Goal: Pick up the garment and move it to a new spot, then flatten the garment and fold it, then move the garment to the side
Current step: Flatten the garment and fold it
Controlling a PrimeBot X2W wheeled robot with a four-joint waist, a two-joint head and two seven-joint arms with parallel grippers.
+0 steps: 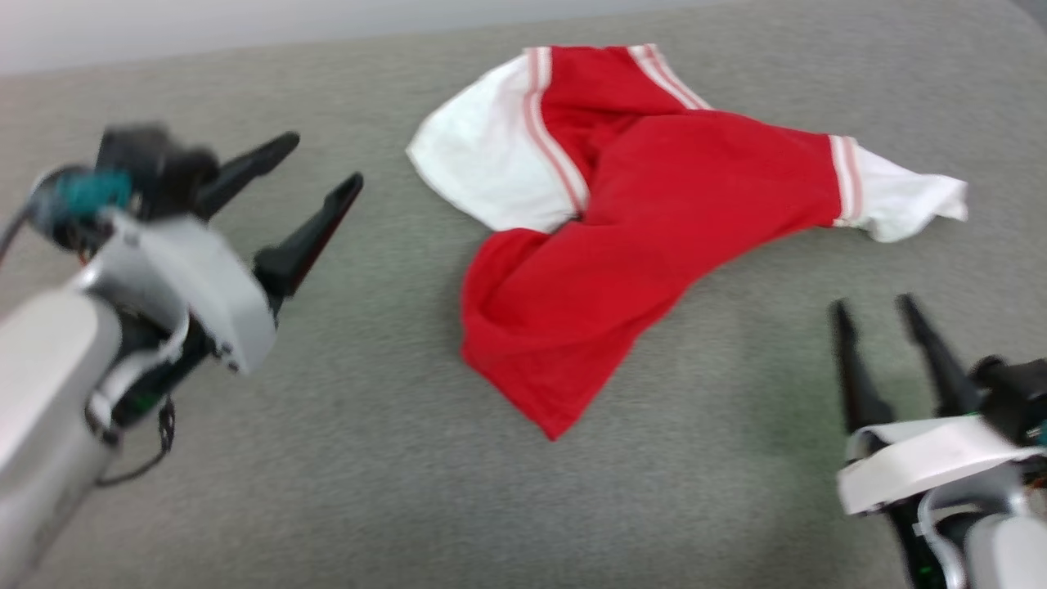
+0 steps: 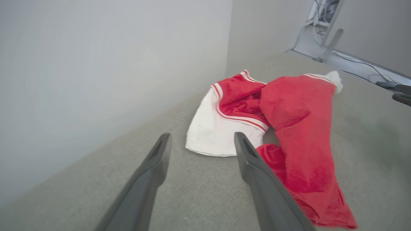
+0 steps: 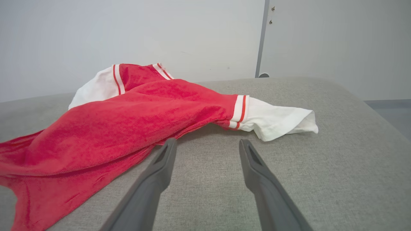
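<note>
One crumpled garment (image 1: 638,237) lies on grey padding (image 1: 368,458) between two open grippers.

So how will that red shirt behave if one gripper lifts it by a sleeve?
Probably floppy: the garment lies crumpled in soft folds on the grey surface, so it should drape. Likely light, being thin cloth. It may bunch if pushed.

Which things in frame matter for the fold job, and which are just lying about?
Job:
garment, crumpled on the grey padded surface
left tool, open, empty
right tool, open, empty

Lying about:
pale wall
metal frame with cables
</note>
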